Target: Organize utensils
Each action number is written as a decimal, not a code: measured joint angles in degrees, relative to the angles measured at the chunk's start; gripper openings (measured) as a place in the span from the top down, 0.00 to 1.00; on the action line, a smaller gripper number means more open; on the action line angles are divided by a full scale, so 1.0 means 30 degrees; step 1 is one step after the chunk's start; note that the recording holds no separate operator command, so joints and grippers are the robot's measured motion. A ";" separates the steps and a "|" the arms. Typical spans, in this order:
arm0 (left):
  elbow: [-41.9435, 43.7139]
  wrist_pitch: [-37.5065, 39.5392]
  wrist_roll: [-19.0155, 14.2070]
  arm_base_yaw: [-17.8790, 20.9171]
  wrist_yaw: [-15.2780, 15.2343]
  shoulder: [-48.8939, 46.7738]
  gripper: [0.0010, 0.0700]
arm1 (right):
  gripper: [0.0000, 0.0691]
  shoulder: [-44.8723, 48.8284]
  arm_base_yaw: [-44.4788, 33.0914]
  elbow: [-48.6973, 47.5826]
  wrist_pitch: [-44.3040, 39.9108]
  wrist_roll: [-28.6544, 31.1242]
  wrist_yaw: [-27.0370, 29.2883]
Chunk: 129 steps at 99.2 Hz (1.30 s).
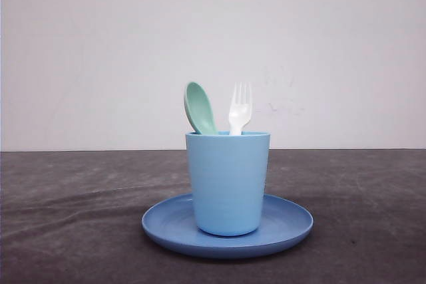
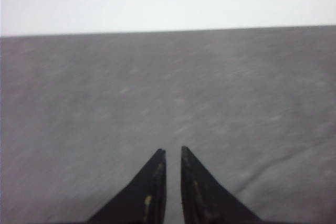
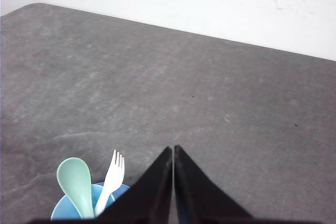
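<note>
Front view: I see a light blue cup [image 1: 228, 183] standing upright at the middle of a round blue plate [image 1: 293, 227], which rests on the dark grey desk [image 1: 73, 211] near its front edge, roughly midway between the left and right edges. The mint-green spoon [image 1: 199, 108] and the white fork [image 1: 239, 108] both stand in the cup, heads up above the rim; the spoon leans toward the left edge, its bowl tilted, and the fork stands close to upright just beside it on the right, tines uppermost. A pale wall [image 1: 213, 44] rises behind the far edge. Left wrist view: my left gripper [image 2: 173, 151] hangs over bare desk surface, its two dark fingers [image 2: 149, 192] nearly together with only a narrow slit between the tips, gripping nothing. Right wrist view: my right gripper [image 3: 174, 148] has its fingers [image 3: 199, 192] pressed tip to tip, empty; just beside one finger I see the cup from above, with spoon and fork inside it and a sliver of the plate behind.
</note>
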 joint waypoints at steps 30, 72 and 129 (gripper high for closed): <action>-0.5727 0.1413 0.0277 0.2477 0.0561 -0.4896 0.98 | 0.99 0.0000 0.0000 0.0000 0.0000 0.0000 -0.0007; -0.9253 0.2186 0.0299 0.3315 0.1042 -0.8342 0.98 | 0.99 0.0000 0.0000 0.0000 0.0007 0.0000 -0.0007; -0.9326 0.2397 0.0350 0.3315 0.1530 -0.8765 0.98 | 0.99 0.0000 0.0000 0.0000 0.0000 0.0000 -0.0007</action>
